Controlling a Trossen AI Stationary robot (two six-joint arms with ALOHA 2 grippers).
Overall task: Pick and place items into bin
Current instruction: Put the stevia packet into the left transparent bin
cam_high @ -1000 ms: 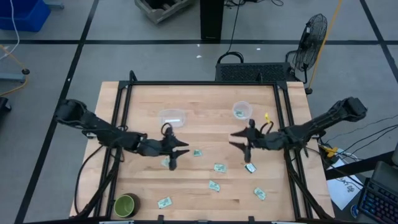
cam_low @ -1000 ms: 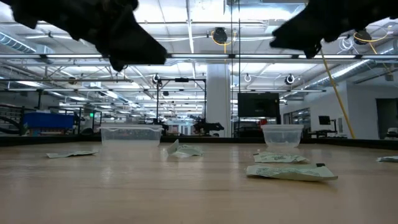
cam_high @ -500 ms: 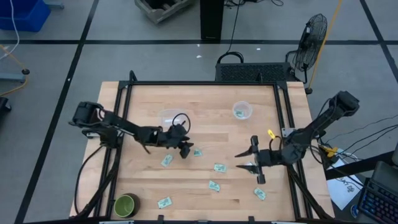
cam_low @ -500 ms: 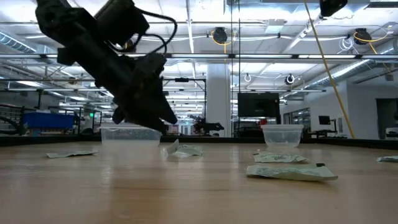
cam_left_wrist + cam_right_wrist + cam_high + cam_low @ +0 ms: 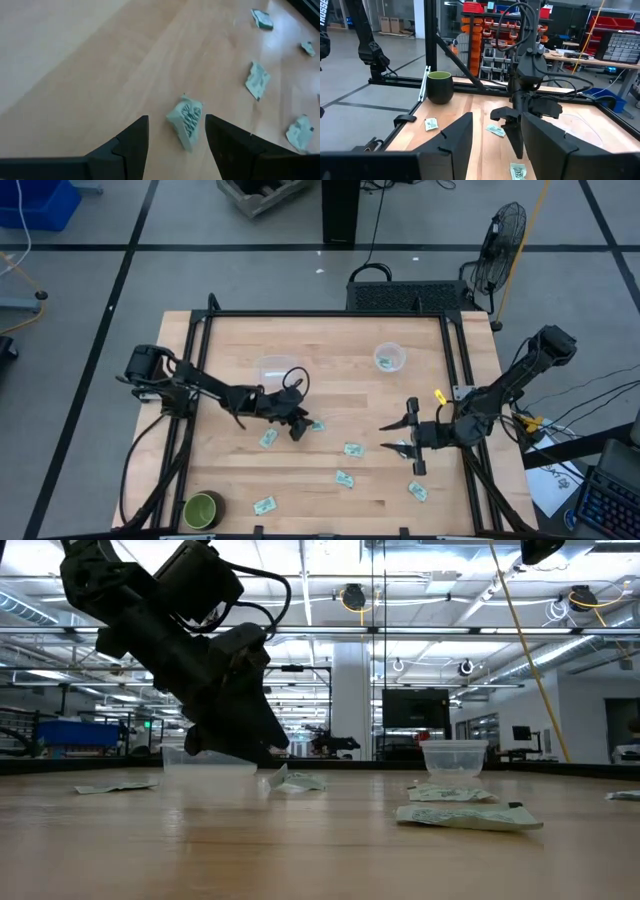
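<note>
Wooden table point(image 5: 330, 350) carries scattered packets point(image 5: 352, 449) across the lower centre of the high view. Left gripper point(image 5: 299, 429), just left of centre, stands open above one packet point(image 5: 187, 118) that lies between its fingers, ungripped. Right gripper point(image 5: 400, 435), at centre right, holds its jaws apart, empty.

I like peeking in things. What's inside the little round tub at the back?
The little round tub holds one green-and-white packet. Whether any more packets lie beneath it cannot be seen.
</note>
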